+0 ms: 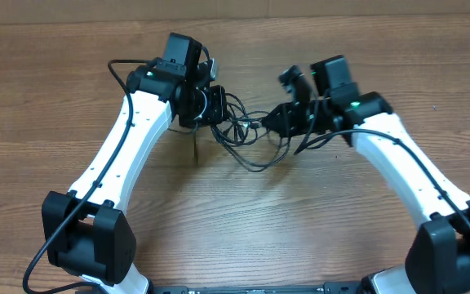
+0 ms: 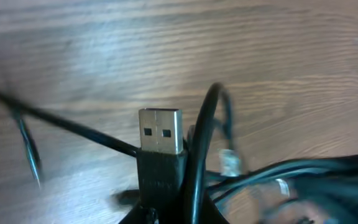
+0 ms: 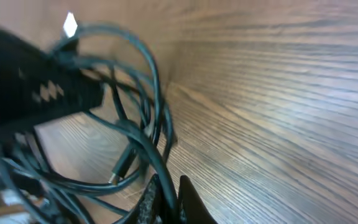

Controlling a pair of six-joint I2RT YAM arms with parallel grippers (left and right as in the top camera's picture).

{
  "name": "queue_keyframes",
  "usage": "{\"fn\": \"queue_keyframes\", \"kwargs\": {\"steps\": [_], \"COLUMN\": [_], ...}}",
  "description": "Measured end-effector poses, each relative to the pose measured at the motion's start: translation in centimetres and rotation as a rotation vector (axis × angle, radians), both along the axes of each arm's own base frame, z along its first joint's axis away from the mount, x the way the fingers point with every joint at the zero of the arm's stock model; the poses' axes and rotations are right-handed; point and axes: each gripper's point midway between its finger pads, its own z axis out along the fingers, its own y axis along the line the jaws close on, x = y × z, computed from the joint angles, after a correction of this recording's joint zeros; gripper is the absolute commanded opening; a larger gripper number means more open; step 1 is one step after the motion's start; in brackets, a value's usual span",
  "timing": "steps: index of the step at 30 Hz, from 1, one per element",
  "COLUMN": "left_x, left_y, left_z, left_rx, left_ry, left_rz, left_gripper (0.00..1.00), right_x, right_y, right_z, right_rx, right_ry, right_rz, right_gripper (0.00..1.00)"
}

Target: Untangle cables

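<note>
The cables are thin black cords in a tangled bunch of loops over the middle of the wooden table, between my two grippers. My left gripper is shut on the cables at the bunch's left side; in the left wrist view it holds a black USB plug upright with a cord running beside it. My right gripper is shut on the cables at the bunch's right side; in the right wrist view one cord is pinched between the fingertips, with loops beyond.
The wooden table spreads all round the bunch. A small plug end hangs in the bunch close to my right fingertips. My two white arms reach in from the front left and front right.
</note>
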Motion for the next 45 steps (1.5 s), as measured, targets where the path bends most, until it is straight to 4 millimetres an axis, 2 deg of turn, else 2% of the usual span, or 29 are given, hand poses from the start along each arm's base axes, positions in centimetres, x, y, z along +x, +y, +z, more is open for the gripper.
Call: {"fn": "queue_keyframes", "kwargs": {"steps": [6,14,16,19,21,23,25,27,30,33,39,45], "left_x": [0.0,-0.6,-0.9,-0.5,0.9,2.2,3.9,5.0,4.7,4.3,3.7,3.3], "left_y": [1.2,2.6,3.7,6.3,5.9,5.8,5.1,4.2,2.5,1.6,0.0,-0.9], "left_z": [-0.6,-1.1,-1.3,-1.7,-1.3,-0.8,0.0,0.9,1.3,1.5,2.0,2.5], "left_rx": [0.062,0.133,0.184,0.239,0.199,0.178,0.129,0.083,0.060,0.056,0.020,-0.025], "left_ry": [0.018,0.095,0.118,0.131,0.088,0.029,-0.053,-0.124,-0.178,-0.215,-0.274,-0.298], "left_rz": [0.057,0.234,0.311,0.448,0.478,0.459,0.389,0.285,0.122,0.001,-0.165,-0.238], "left_gripper": [0.04,0.04,0.04,0.04,0.04,0.04,0.04,0.04,0.04,0.04,0.04,0.06], "right_x": [0.4,1.2,1.4,2.1,2.0,2.3,2.4,2.6,2.6,2.4,1.9,-0.4], "right_y": [-2.6,-5.6,-7.2,-12.2,-13.7,-15.4,-16.8,-17.3,-16.6,-14.6,-8.7,-2.4], "right_z": [2.4,2.5,1.9,0.9,0.5,0.1,-0.2,-0.3,-0.1,0.5,2.3,2.9], "right_rx": [0.057,0.107,0.089,0.049,0.038,-0.008,-0.041,-0.064,-0.070,-0.040,-0.002,0.009], "right_ry": [0.009,0.095,0.137,0.197,0.227,0.219,0.217,0.197,0.161,0.103,-0.088,-0.200], "right_rz": [-0.087,-0.219,-0.291,-0.472,-0.531,-0.588,-0.634,-0.640,-0.572,-0.435,-0.112,0.153], "right_gripper": [0.04,0.04,0.04,0.06,0.36,0.58,0.87,1.00,1.00,1.00,1.00,1.00]}}
